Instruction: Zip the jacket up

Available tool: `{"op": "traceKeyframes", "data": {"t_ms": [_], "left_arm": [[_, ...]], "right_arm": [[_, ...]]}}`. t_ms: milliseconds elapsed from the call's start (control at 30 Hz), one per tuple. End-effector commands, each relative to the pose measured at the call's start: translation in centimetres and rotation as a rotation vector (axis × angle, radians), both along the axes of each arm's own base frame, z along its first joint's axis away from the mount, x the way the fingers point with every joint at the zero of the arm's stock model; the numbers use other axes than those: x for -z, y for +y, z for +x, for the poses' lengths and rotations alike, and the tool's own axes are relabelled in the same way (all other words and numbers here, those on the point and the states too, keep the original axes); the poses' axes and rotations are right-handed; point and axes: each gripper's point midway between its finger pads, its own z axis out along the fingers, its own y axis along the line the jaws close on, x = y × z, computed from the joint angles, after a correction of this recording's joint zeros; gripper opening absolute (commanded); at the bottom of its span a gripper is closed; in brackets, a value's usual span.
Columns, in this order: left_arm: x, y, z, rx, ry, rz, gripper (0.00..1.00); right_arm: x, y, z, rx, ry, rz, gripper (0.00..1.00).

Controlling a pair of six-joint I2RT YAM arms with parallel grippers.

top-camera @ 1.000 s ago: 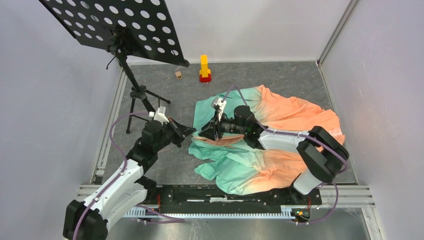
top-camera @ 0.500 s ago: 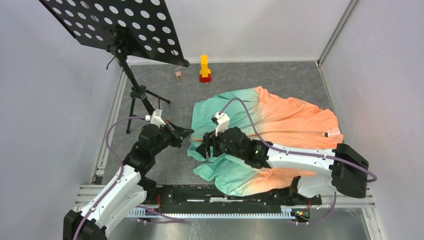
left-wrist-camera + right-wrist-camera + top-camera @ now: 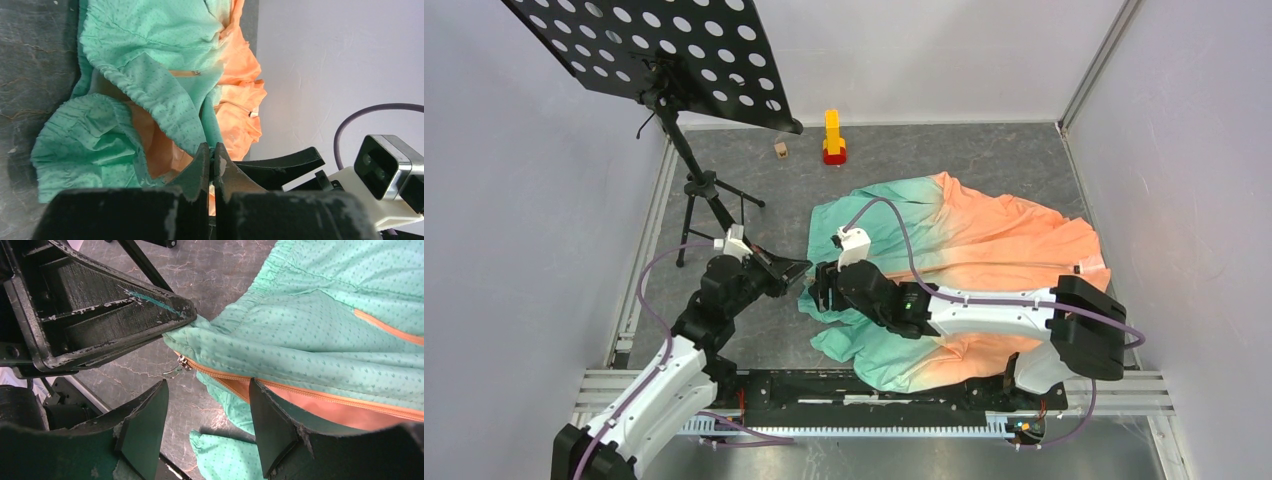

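The jacket [image 3: 984,235] lies on the grey table, mint green at its left and peach-orange at its right. My left gripper [image 3: 801,267] is shut on the jacket's green left edge; its tips [image 3: 212,149] pinch the fabric [image 3: 165,95]. In the right wrist view the left gripper's fingers [image 3: 125,315] hold the green hem [image 3: 210,335], with the metal zipper slider [image 3: 183,362] and orange zipper [image 3: 320,395] just beside them. My right gripper [image 3: 207,390] is open and empty, hovering just short of the slider. It sits beside the left gripper [image 3: 822,288] in the top view.
A black perforated music stand [image 3: 664,60] on a tripod [image 3: 704,190] stands at the back left. A yellow and red block tower [image 3: 833,136] and a small wooden cube [image 3: 780,149] stand at the back. Metal rails [image 3: 904,385] run along the near edge.
My right arm has moved slightly toward the near edge, its gripper still next to the left gripper. The left gripper has shifted slightly, still holding the green edge.
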Motion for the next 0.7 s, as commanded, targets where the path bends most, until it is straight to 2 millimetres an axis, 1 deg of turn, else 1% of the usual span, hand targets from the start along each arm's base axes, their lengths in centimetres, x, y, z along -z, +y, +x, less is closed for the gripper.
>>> {"op": "traceKeyframes", "data": {"t_ms": [0,167,233,433,500,667], "left_arm": [[-1.9,-1.0,-0.2,0.023,-0.019,-0.124,0.02],[-2.1,-1.5,-0.3,0.034,0.015,-0.164,0.02],[-2.3,-1.5,-0.2,0.03,0.017,-0.174,0.02],[-2.3,-1.4,-0.2,0.018,0.031,-0.188,0.02],[-2.2,-1.3,-0.2,0.014,0.035,-0.186,0.02],[-2.2,-1.3,-0.3,0.016,0.034,-0.183,0.02]], "right_arm": [[-2.5,1.4,0.6,-0.011,-0.079,0.014,0.66],[-2.2,2.3,-0.1,-0.017,-0.098,-0.031,0.65],[-2.0,2.4,-0.3,-0.005,-0.105,-0.053,0.64],[-1.8,1.5,-0.3,0.084,-0.137,-0.155,0.62],[-1.6,1.5,-0.4,0.097,-0.141,-0.186,0.55],[-2.2,1.6,-0.5,0.122,-0.188,-0.237,0.56]]}}
